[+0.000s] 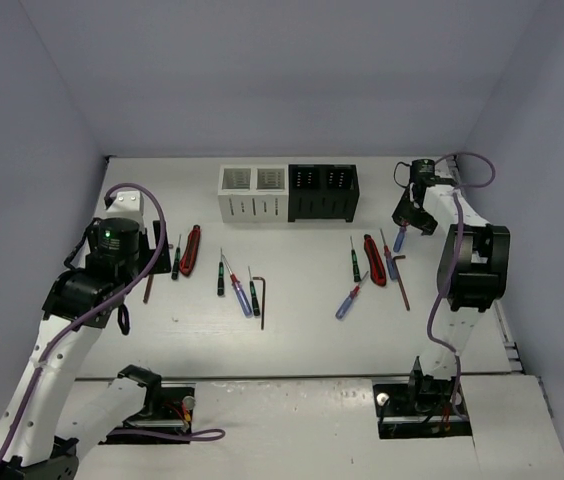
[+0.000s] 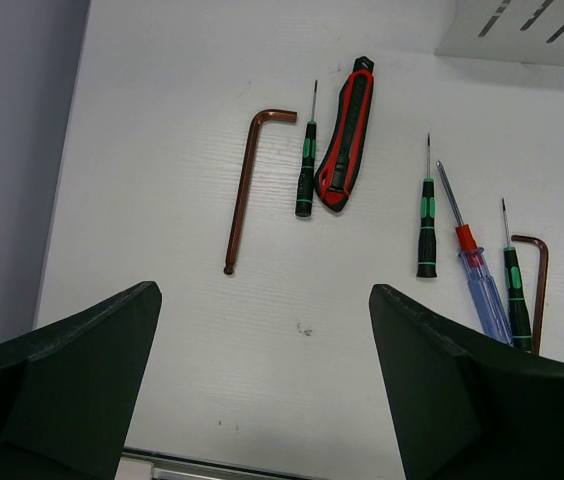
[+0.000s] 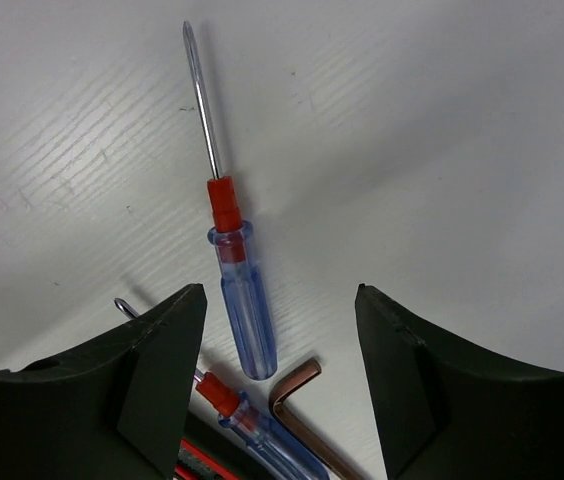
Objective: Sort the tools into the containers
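Worktop [image 1: 302, 340]: white, matt, finely ribbed in the close views. White container [image 1: 254, 193] and black container [image 1: 324, 192]: rectangular slotted boxes with two square compartments each, touching side by side at 12 o'clock on the worktop, the white one at 9 o'clock of the black. Left end effector [image 2: 264, 295]: two dark, matt, wedge-shaped fingers spread wide apart, holding nothing, above the left tool group. Left group, all flat on the worktop: a copper-coloured hex key [image 2: 242, 190], a slim round L-shaped rod with its short leg pointing to 3 o'clock. Just beside it at 3 o'clock lies a thin black-and-green screwdriver [image 2: 306, 180] with its tip to 12 o'clock, then a glossy, tapered red-and-black tool [image 2: 347, 140]. Further toward 3 o'clock are a second green screwdriver [image 2: 426, 230], a clear blue screwdriver [image 2: 482, 290] with a red collar, a third green screwdriver [image 2: 517, 300] and a second hex key [image 2: 542, 280]. Right end effector [image 3: 280, 292]: dark fingers apart and empty, showing on either side of a blue-handled screwdriver [image 3: 245, 320]. This has a translucent blue handle, a red collar and a bright steel shaft with its tip toward 11 o'clock, and it lies flat on the worktop. At 6 o'clock of it are a matching screwdriver [image 3: 262, 430] and the bent end of a copper hex key [image 3: 302, 400].
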`<action>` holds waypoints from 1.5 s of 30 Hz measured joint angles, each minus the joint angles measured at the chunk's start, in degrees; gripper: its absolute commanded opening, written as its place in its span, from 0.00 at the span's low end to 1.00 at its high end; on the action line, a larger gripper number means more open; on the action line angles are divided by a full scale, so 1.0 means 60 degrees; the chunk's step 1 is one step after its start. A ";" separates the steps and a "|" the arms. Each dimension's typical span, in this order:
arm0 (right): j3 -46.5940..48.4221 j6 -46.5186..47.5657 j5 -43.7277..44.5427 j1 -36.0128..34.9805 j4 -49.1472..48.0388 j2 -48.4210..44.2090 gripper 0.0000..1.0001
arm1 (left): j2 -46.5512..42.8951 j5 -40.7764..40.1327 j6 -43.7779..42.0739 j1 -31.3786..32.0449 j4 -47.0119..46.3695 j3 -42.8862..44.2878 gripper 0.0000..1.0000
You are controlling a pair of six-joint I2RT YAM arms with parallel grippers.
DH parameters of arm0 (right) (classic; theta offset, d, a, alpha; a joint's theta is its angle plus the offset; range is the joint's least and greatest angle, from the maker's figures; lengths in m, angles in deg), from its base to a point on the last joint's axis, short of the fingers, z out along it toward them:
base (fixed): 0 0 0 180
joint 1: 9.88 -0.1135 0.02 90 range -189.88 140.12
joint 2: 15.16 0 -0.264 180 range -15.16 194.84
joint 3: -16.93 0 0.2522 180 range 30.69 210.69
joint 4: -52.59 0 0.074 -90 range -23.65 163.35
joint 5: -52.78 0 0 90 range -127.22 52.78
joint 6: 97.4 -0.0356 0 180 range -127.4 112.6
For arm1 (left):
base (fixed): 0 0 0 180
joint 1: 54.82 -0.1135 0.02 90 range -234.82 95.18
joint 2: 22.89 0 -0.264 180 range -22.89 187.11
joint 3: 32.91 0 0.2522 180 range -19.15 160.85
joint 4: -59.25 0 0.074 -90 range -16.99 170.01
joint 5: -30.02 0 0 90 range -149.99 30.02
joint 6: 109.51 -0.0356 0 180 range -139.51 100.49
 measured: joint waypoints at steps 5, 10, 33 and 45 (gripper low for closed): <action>0.0294 0.0045 -0.0412 0.0000 0.0105 0.0509 0.54 | 0.0083 -0.0001 0.0000 0.0000 0.0032 0.0000 0.82; 0.0382 0.0091 -0.0593 0.0020 0.0119 0.0795 0.49 | 0.0168 0.0001 0.0000 0.0000 0.0086 -0.0004 0.82; 0.1230 0.0594 -0.0685 0.0106 0.0125 0.1639 0.00 | 0.0219 0.0005 0.0000 0.0000 0.0330 -0.0124 0.82; 0.1770 0.2206 -0.0659 -0.0960 -0.0585 -0.0755 0.00 | -0.0141 -0.0076 0.0004 0.0000 0.0351 -0.0124 0.82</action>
